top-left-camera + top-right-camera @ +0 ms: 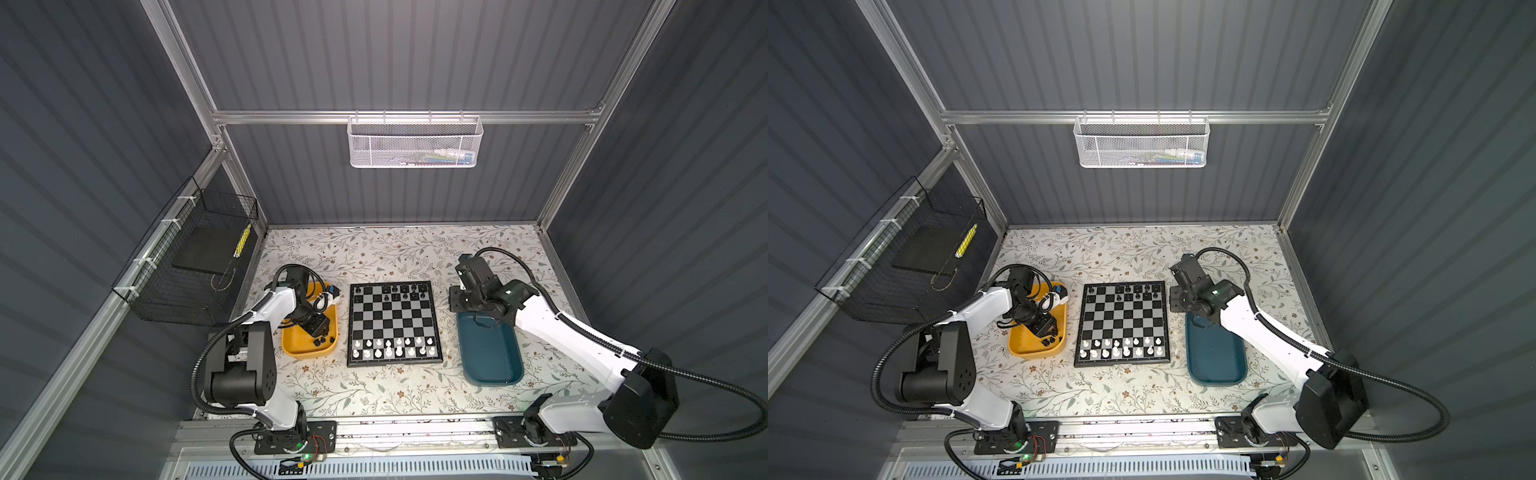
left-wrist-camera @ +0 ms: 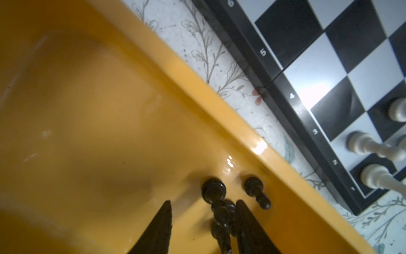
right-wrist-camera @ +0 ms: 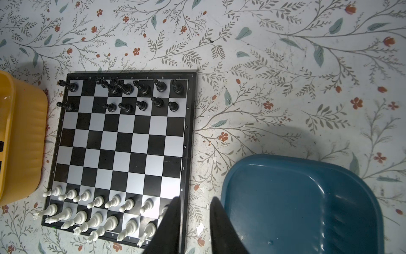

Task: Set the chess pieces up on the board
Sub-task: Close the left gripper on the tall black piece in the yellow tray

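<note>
1. Chess pieces: white pieces (image 1: 388,352) upright in two rows along the near edge of the board (image 1: 392,318). Black pieces (image 1: 405,291) upright in the two far rows, with empty squares toward the yellow-tray side.
2. Board: flat on the floral surface (image 1: 374,390), between the yellow tray (image 1: 297,347) and the teal tray (image 1: 492,361), touching neither.
3. Loose black pieces (image 2: 214,190): a few lying on their sides at the near end of the yellow tray, close to the wall that faces the board. Exact count unclear, since they overlap.
4. Left tool (image 2: 203,209): down inside the yellow tray with jaws parted. One lying black piece between the fingers (image 2: 246,222), close against one of them and clear of the other, so not clamped.
5. Right tool (image 3: 195,199): hovering above the surface by the far end of the teal tray, jaws slightly apart with nothing between them. Strip of floral surface between board and teal tray visible through the gap.
6. Surroundings: white mesh basket (image 1: 415,141) hung on the rear rail, black wire basket (image 1: 187,266) on the left wall, both well apart from the board.
</note>
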Robot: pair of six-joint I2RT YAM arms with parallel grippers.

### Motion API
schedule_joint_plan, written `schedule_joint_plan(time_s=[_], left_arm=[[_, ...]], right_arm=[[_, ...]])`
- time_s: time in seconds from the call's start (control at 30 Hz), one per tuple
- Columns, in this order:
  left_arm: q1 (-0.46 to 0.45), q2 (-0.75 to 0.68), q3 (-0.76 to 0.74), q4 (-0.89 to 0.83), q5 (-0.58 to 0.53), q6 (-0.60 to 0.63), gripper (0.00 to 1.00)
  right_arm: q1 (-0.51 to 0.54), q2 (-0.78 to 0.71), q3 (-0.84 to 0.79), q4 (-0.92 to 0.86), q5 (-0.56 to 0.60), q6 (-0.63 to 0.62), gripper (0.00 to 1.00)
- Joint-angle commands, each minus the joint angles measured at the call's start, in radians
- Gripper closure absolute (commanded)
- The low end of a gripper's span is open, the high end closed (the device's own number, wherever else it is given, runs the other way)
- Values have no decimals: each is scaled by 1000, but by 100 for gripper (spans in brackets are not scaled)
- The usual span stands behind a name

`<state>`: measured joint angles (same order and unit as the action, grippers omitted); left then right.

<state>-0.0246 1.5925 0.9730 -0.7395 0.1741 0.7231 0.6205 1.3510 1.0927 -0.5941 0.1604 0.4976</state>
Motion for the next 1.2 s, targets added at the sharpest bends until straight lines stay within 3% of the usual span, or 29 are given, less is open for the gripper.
schedule_joint_plan(time_s=[0.0, 0.47, 0.77, 1.17], left_arm=[[-3, 16, -7, -9, 29, 10, 53], [-3, 23, -10, -15, 41, 14, 64], [-5, 32, 0, -37, 56, 21, 62], [-6, 24, -15, -20, 39, 17, 70]], right_arm=[[-3, -14, -11, -4, 1, 12, 73], [-3, -4, -11, 4, -3, 9, 73], [-3, 0, -12, 6, -5, 9, 73], [-4, -3, -19, 11, -7, 6, 73]])
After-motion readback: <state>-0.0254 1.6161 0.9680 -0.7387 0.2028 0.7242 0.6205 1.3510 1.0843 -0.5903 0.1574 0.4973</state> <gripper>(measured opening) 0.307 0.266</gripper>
